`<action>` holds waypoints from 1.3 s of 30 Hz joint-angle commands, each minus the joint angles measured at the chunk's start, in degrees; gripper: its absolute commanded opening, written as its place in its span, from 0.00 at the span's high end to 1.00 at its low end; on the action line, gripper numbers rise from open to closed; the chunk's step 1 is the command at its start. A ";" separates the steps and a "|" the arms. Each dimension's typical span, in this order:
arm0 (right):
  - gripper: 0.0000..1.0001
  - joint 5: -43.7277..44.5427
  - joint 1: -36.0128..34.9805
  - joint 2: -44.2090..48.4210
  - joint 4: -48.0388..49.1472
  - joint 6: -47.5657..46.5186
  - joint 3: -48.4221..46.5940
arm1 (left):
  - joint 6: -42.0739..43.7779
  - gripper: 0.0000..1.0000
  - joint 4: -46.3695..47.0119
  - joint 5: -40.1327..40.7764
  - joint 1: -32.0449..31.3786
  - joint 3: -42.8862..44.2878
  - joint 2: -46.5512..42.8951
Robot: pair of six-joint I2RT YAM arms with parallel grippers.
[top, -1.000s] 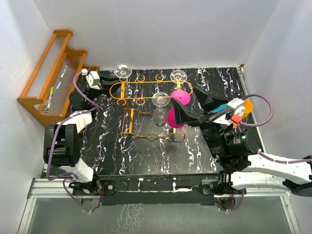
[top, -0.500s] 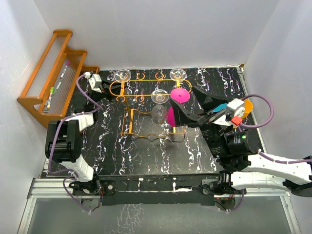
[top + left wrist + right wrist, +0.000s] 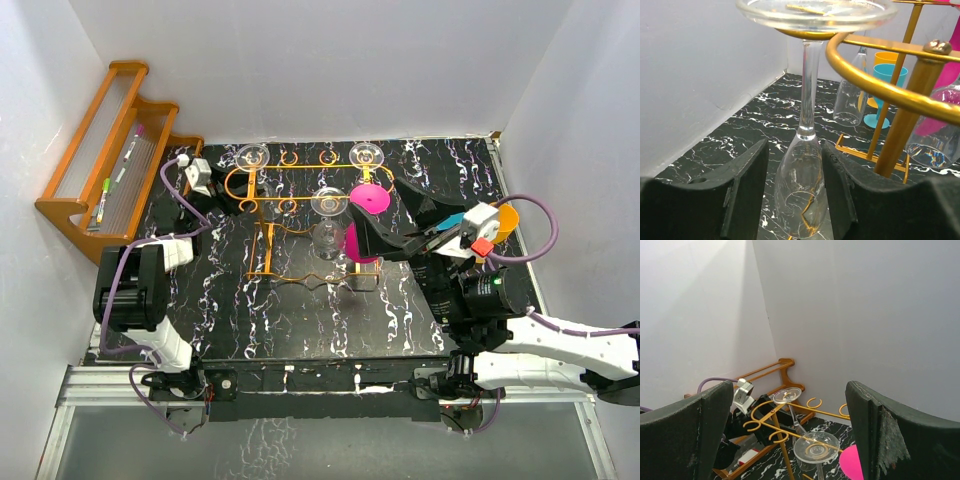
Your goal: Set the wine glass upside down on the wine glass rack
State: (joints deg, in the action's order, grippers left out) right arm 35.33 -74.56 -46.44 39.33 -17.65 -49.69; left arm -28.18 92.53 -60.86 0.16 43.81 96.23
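Shows clear, glossy glass for wine glass (image 3: pixel 800 185), shiny gold-tone metal wire for rack (image 3: pixel 897 130). Reads glossy black marble-look w/ white veins on table (image 3: pixel 755 120). Looks matt, slightly grainy black plastic on left fingers (image 3: pixel 747 195); smooth brown wood on shelf (image 3: pixel 95 150).

Bright, even white light fills all three views, seemingly from overhead: the walls (image 3: pixel 805 300) in the right wrist view glow brightest toward the upper left, and shadows on the table (image 3: pixel 300 310) are faint and soft. In the left wrist view the near rail of the wine glass rack (image 3: pixel 875 85) and the dark left fingers (image 3: pixel 745 195) look soft, while the wine glass (image 3: pixel 802 185) is sharp with small glints; the right fingers (image 3: pixel 680 435) are dark and blurred.
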 commanded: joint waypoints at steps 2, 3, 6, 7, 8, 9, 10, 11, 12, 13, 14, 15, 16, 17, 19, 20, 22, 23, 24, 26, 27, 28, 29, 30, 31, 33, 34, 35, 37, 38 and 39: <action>0.02 -0.38 0.30 0.90 2.41 0.24 0.55 | 2.08 0.52 6.83 -0.08 0.55 0.03 -1.04; 0.02 -0.29 0.32 1.03 2.37 0.27 0.56 | 2.22 0.50 6.41 -0.01 0.78 -0.03 -1.04; 0.01 2.34 0.41 1.03 -1.06 1.56 -1.11 | 3.12 0.39 4.16 0.99 2.47 -0.95 -2.00; 0.02 3.31 0.39 0.00 -6.39 2.37 -3.45 | 3.47 0.37 2.18 0.94 3.34 -0.99 -2.50; 0.02 4.07 0.39 -1.85 -13.38 3.38 -7.77 | 3.65 0.36 -0.09 0.82 4.35 -1.04 -3.30; 0.02 5.21 0.39 -4.81 -22.62 4.40 -13.24 | 3.86 0.36 -2.61 0.59 5.30 -1.27 -4.58; 0.02 6.22 0.37 -7.74 -29.62 4.67 -17.75 | 4.15 0.36 -4.91 0.16 6.35 -1.65 -5.91; 0.02 8.61 0.45 -10.05 -31.12 3.69 -20.15 | 4.78 0.36 -8.07 -0.34 7.34 -2.00 -7.55; 0.02 11.63 0.39 -11.34 -27.68 2.18 -19.86 | 6.13 0.35 -12.51 -0.59 8.59 -2.48 -9.99; 0.02 13.21 0.43 -11.58 -22.19 0.63 -18.26 | 8.22 0.35 -17.97 -0.74 9.21 -2.76 -12.50; 0.02 13.89 1.04 -11.35 -19.70 0.64 -17.50 | 11.73 0.35 -25.81 -0.64 9.54 -2.87 -15.82; 0.02 14.50 3.27 -11.38 -21.08 3.22 -18.41 | 15.18 0.35 -33.02 -0.21 10.21 -2.64 -19.20; 0.02 13.56 7.27 -11.46 -26.11 8.22 -20.77 | 16.99 0.34 -40.25 -0.21 11.23 -1.95 -21.49; 0.02 10.14 12.76 -11.22 -31.49 13.23 -22.80 | 17.50 0.31 -47.71 -0.86 12.46 -0.18 -23.00; 0.02 0.43 27.49 -12.10 -39.39 22.67 -26.63 | 24.17 0.26 -74.49 -0.02 14.50 6.64 -24.25; 0.02 -5.81 36.07 -13.87 -43.73 27.15 -29.50 | 31.27 0.23 -89.27 2.32 14.68 11.38 -24.33; 0.02 -20.10 50.68 -18.43 -51.74 34.55 -35.10 | 37.23 0.15 -104.49 8.00 14.71 18.16 -24.62; 0.02 -27.13 56.67 -20.77 -53.40 37.36 -37.14 | 38.03 0.14 -109.23 11.32 14.70 19.81 -25.05; 0.02 -30.82 61.41 -22.68 -54.11 39.99 -38.59 | 39.23 0.12 -113.68 14.47 14.75 21.29 -25.63; 0.02 -33.79 68.67 -25.75 -55.40 42.52 -40.34 | 38.74 0.11 -120.54 21.23 14.71 24.43 -26.54; 0.02 -34.02 72.08 -26.76 -56.11 43.61 -40.52 | 38.20 0.11 -124.18 24.40 14.68 26.20 -26.79; 0.02 -33.83 73.97 -27.15 -56.88 44.61 -40.15 | 37.90 0.10 -127.72 27.23 14.72 28.26 -26.76; 0.02 -33.79 76.27 -27.05 -57.59 45.19 -39.26 | 37.29 0.08 -131.04 29.96 14.69 30.18 -26.66; 0.02 -33.22 77.22 -26.48 -58.31 45.25 -38.00 | 35.82 0.05 -133.92 34.72 14.70 32.08 -26.63; 0.02 -30.73 77.35 -25.53 -58.89 45.95 -36.37 | 34.52 0.04 -136.57 38.62 14.70 33.70 -26.52; 0.02 -23.55 77.31 -22.86 -62.53 49.10 -31.95 | 31.14 0.03 -141.81 45.27 14.72 37.19 -26.14; 0.02 -20.05 77.35 -22.26 -66.15 51.24 -30.97 | 29.36 0.03 -144.65 48.44 14.72 39.07 -25.90; 0.02 -18.96 77.33 -21.83 -70.44 52.80 -30.20 | 28.09 0.03 -146.48 50.52 14.70 40.25 -25.57; 0.02 -25.31 77.32 -19.70 -74.74 50.06 -27.44 | 27.95 0.03 -153.34 51.41 14.69 45.56 -24.37; 0.02 -28.44 77.37 -17.66 -76.01 48.79 -25.63 | 27.85 0.03 -156.13 51.25 14.69 48.44 -23.51; 0.02 -30.85 77.35 -14.88 -76.51 47.58 -23.55 | 27.99 0.03 -158.34 50.55 14.69 51.05 -22.84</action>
State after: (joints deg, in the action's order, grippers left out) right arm 10.92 2.96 -69.12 -29.17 30.22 -77.82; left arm 2.24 -49.87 -16.71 14.81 85.80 72.05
